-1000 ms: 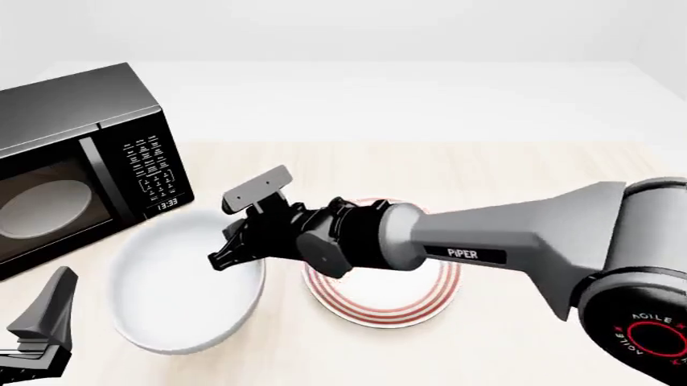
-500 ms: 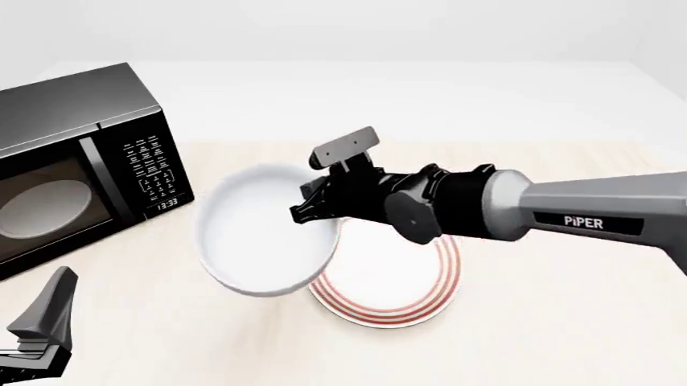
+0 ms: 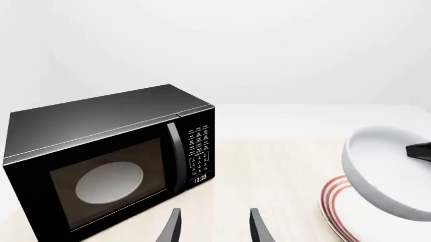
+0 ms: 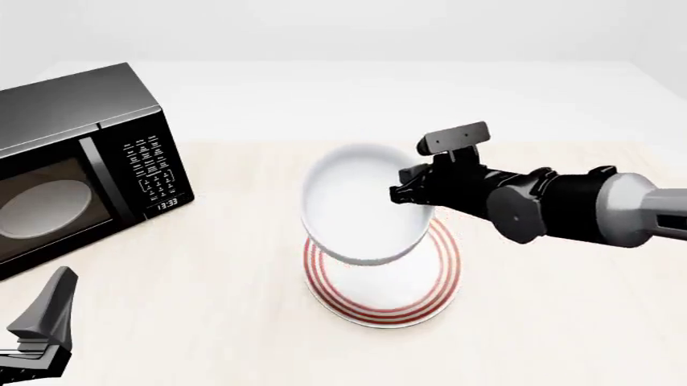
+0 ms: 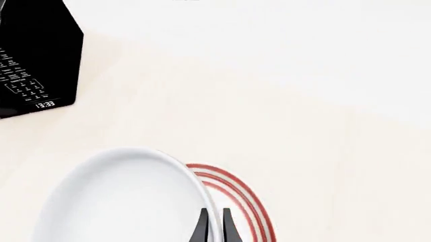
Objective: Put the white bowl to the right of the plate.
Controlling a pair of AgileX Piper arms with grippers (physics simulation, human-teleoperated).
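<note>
Glossy white bowl [image 4: 359, 211]: front view; lifted off the pale wood counter [image 4: 215, 305], tilted, hanging over the far-left part of the plate [image 4: 392, 293].
Right end effector [image 4: 413, 193]: front view; reaching in from the right, pinched narrow on the bowl's right rim.
Plate: front view; flat on the counter, red rings showing along the near and right sides, far part hidden by the bowl.
Microwave [image 4: 76, 161]: front view; black, at the far left, well apart from the plate, white disc behind its door.
Left end effector [image 4: 38, 338]: front view; low at the left corner, only partly in frame.
Left wrist view: 2 dark fingers [image 3: 173, 229] spread wide with nothing between, aimed at the microwave [image 3: 114, 161]; white bowl [image 3: 387, 169] raised over the red-ringed plate [image 3: 333, 201], off to one side.
Right wrist view: 2 thin fingers [image 5: 202, 229] nearly together, clamping the rim of the white bowl [image 5: 128, 201]; plate [image 5: 239, 196] rings just beyond that rim; microwave [image 5: 34, 60] keypad corner further off.
</note>
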